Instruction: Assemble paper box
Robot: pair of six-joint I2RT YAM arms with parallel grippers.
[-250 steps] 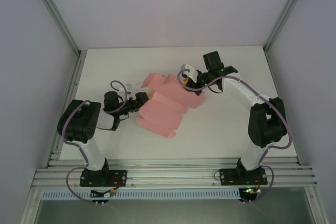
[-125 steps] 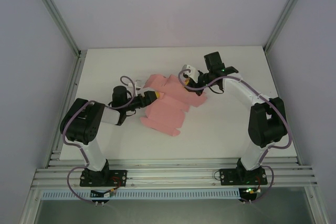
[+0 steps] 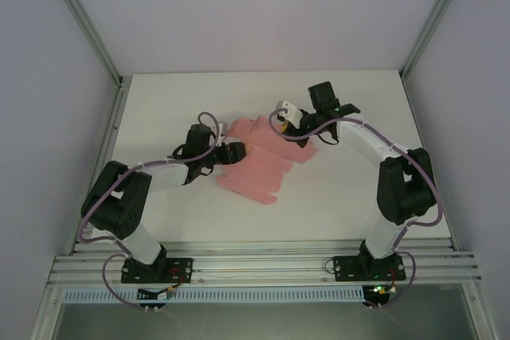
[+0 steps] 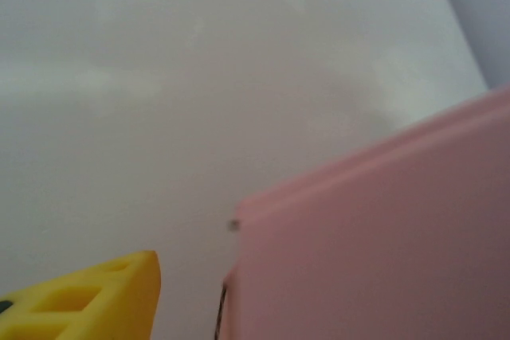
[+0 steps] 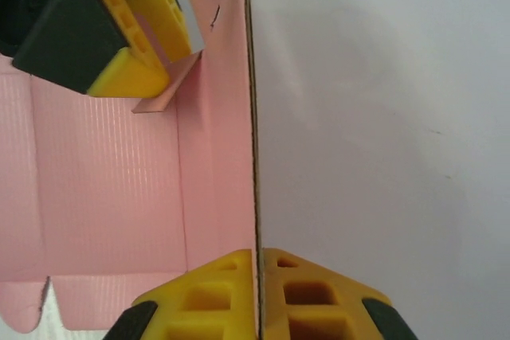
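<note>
Fingers (image 5: 307,296) of my right gripper (image 5: 256,259) are pressed together on a thin upright wall of the paper box (image 5: 103,181), gripping the card edge between them. Beyond, the pink sheet lies spread at the middle of the table (image 3: 335,205). Farther along, my left gripper (image 3: 231,154) sits at the box's left edge by a raised flap; it is open and grips nothing.

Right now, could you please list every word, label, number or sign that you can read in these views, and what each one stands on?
There are none to read.
The paper box is plain pink on every face shown.
The right tool, clamped on its edge, has bare yellow and black fingers.
The white table carries no marking.
</note>
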